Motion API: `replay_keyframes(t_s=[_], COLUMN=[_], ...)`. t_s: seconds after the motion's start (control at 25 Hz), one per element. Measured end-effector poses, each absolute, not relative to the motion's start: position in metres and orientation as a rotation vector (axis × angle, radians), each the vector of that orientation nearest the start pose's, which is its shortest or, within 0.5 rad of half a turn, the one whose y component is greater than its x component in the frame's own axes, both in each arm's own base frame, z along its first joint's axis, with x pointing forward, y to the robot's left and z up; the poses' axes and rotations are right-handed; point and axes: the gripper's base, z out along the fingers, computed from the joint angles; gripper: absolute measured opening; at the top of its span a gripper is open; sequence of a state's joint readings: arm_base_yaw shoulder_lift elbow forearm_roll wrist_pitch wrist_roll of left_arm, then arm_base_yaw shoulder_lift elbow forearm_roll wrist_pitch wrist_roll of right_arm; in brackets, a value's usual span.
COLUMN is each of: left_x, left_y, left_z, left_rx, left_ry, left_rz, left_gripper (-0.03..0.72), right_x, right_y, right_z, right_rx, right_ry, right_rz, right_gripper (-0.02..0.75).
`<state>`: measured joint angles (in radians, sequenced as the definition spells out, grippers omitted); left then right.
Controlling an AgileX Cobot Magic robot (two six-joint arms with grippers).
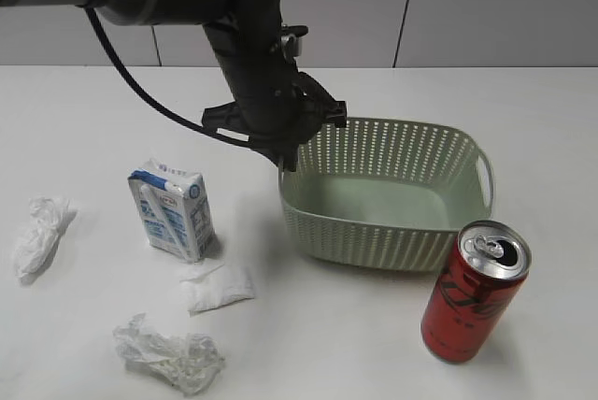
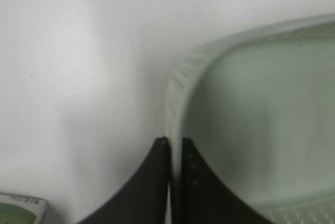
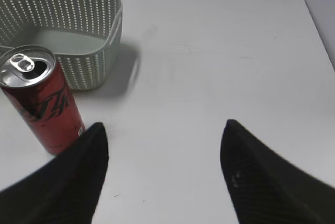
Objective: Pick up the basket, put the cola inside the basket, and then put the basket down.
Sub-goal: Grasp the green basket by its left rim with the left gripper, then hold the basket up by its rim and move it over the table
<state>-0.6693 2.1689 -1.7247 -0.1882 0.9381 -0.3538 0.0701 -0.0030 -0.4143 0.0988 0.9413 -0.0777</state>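
Left pincer clamped nearly shut, right pincer spread wide

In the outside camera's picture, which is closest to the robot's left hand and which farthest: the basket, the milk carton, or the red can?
1. The basket: the left hand is clamped on its back-left rim.
2. The milk carton: standing to the hand's left, nearer the camera.
3. The red can: front right, past the basket.

The basket stands on the table right of centre, with the cola upright just in front of its right front corner. The milk carton stands to the left of the basket. Three small white things lie around the carton: one far left, one just in front, one nearest the camera.
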Motion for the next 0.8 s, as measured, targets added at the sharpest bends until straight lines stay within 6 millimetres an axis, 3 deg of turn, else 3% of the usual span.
replay_keyframes(t_s=[0.08,0.44,0.8], left_x=[0.35,0.357,0.36], left_y=[-0.295,-0.284,-0.278], left_z=[0.183,0.19,0.189], left_rx=[0.331,0.24,0.156], left_ry=[2.955,2.967,2.952], left_rz=[-0.405,-0.409,-0.273], left_gripper=[-0.001,-0.001,-0.001], right_x=[0.008,0.008,0.008], right_y=[0.008,0.008,0.008], right_z=[0.263,0.263,0.263], right_rx=[-0.141,-0.141,-0.141], right_ry=[2.001,2.001,2.001], right_rz=[0.112,0.112,0.112], right_gripper=[0.51,0.51,0.51])
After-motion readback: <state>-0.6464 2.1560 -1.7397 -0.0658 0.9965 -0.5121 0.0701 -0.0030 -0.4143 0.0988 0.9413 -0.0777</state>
